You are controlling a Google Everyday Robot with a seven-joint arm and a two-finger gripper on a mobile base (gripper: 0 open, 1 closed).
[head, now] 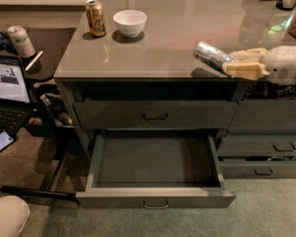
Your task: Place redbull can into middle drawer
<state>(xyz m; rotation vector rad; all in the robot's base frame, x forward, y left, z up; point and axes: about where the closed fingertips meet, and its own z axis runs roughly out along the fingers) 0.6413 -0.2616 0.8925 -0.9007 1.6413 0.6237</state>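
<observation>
The redbull can [211,55] is a slim silver can, held tilted on its side over the front right part of the counter [187,28]. My gripper [237,63] reaches in from the right and is shut on the can's right end, with pale fingers [245,70] above and below it. The middle drawer [155,172] is pulled fully open below the counter, left of and lower than the can. Its inside shows bare. Its flat front [155,200] carries a small dark bar handle.
A gold-brown can [96,18] and a white bowl [129,22] stand at the counter's back left. The shut top drawer [155,114] sits above the open one. Narrower drawers [266,152] are on the right. A side table with a pale can [21,41] and laptop [7,90] stands on the left.
</observation>
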